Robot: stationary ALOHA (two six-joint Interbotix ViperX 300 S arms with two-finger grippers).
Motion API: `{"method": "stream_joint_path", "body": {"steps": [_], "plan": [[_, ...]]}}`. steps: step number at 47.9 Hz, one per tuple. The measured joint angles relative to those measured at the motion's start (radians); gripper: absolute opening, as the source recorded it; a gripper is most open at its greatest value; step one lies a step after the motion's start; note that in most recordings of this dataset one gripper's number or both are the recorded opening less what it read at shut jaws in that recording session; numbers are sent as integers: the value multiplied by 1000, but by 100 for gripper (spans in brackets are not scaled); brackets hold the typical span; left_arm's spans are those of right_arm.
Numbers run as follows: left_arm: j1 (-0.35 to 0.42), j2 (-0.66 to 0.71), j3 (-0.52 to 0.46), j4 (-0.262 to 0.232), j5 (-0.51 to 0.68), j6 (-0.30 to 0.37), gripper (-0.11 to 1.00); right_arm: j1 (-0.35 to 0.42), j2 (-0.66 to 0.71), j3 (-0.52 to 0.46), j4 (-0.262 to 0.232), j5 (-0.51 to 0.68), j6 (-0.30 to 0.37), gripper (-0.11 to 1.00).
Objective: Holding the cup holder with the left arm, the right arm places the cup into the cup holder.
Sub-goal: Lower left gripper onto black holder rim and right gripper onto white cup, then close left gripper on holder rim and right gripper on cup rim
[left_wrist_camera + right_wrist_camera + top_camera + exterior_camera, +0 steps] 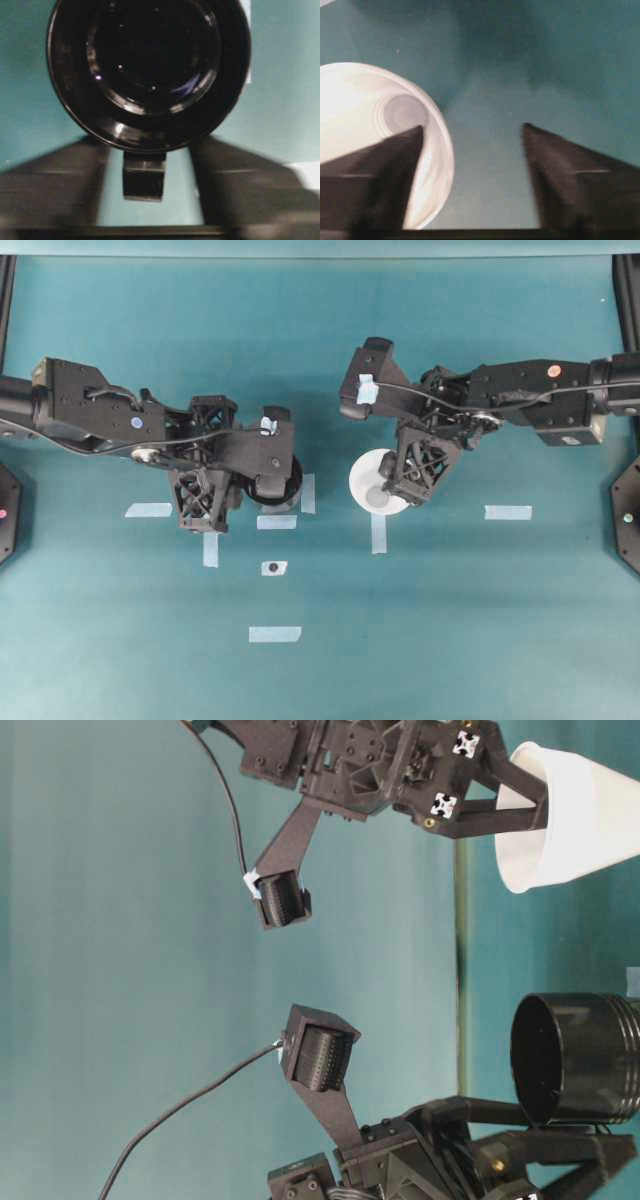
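Left claw (150, 195) part open, its fingers flanking the holder's (147, 75) tab; right claw (470, 165) part open, one finger inside the cup (365, 115) at frame left

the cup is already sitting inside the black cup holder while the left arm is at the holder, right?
Not quite. The cup is not in the cup holder: the overhead view shows them apart on the table, the white cup at the right arm's jaws, the holder empty. The left arm is indeed at the holder.
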Motion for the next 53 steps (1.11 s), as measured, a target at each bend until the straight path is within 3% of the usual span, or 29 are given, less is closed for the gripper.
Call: {"method": "stream_joint_path", "body": {"steps": [3,7,12,40,53], "plan": [[0,0,0,0,-2,2,25,3,3,-6,6,11,0,37],[0,0,0,0,0,2,25,9,9,-17,14,26,0,16],[0,0,0,0,0,2,25,18,9,-29,23,40,0,4],[2,-3,0,0,-9,2,25,15,11,-23,135,34,2,3],[-2,-25,0,0,-28,2,25,11,-6,-21,143,37,18,3]]}}
